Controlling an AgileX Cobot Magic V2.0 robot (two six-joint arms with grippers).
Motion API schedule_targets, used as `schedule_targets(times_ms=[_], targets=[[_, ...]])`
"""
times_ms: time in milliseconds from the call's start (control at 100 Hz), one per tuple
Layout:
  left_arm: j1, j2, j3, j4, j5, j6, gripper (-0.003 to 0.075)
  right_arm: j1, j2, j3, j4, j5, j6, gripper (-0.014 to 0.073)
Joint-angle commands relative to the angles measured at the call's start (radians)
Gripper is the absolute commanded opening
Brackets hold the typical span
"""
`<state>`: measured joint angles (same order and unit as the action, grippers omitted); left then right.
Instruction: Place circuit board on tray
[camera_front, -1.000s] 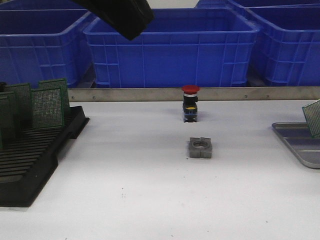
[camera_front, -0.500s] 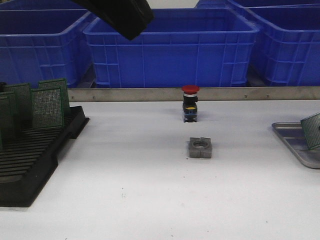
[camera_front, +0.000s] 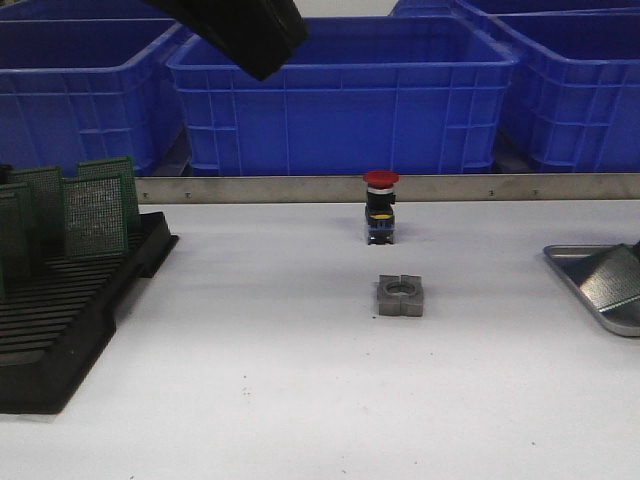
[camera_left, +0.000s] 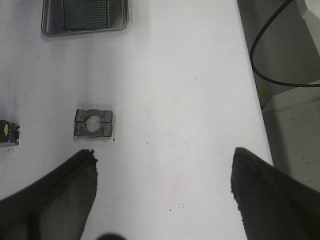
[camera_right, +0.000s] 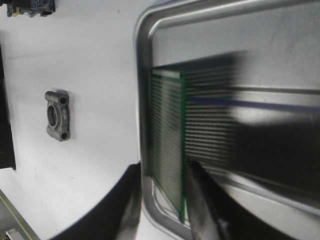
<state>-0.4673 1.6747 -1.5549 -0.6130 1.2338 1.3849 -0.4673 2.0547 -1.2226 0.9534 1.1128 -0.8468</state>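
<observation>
The green circuit board (camera_front: 612, 280) leans over at a slant inside the silver-grey tray (camera_front: 572, 253) at the table's right edge. In the right wrist view the board (camera_right: 167, 130) stands tilted between my right gripper (camera_right: 162, 200) fingers. The fingers are spread wider than the thin board, so the gripper is open, with the board's lower edge on the tray floor near the rim (camera_right: 142, 75). My left gripper (camera_left: 162, 160) hangs open and empty high above the table. From there the board (camera_left: 86, 14) shows within the tray (camera_left: 85, 32).
A grey metal block (camera_front: 401, 296) lies mid-table, with a red-capped push button (camera_front: 381, 205) behind it. A black slotted rack (camera_front: 70, 320) at the left holds several green boards (camera_front: 95, 215). Blue bins (camera_front: 340, 90) line the back. The left arm (camera_front: 240, 30) hangs overhead.
The board came down from upright above the tray and tipped over to a slant inside it. The left arm has not moved.
</observation>
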Motion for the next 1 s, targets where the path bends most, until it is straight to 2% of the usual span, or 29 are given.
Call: schedule_targets(times_ms=[0,180,620,790,990], targets=[[-0.010,-0.042,-0.024,-0.059,0.032,-0.002,0.0526,-0.006,-0.049,-0.022,0.048,0.037,-0.001,0.0367],[-0.010,-0.042,-0.024,-0.059,0.032,-0.002,0.0526,-0.006,-0.055,-0.022,0.035,0.030,-0.001,0.0474],[-0.010,-0.042,-0.028,-0.053,0.032,-0.002,0.0526,-0.006,-0.104,-0.022,0.002,0.002,0.007,0.0477],[-0.001,-0.042,-0.070,0.170,0.037,-0.002,0.0526,-0.006,-0.104,-0.022,0.002,0.004,0.007,0.0477],[0.074,-0.042,-0.076,0.409,0.016,-0.002,0.0526,-0.006,-0.104,-0.022,0.002,0.004,0.007,0.0477]])
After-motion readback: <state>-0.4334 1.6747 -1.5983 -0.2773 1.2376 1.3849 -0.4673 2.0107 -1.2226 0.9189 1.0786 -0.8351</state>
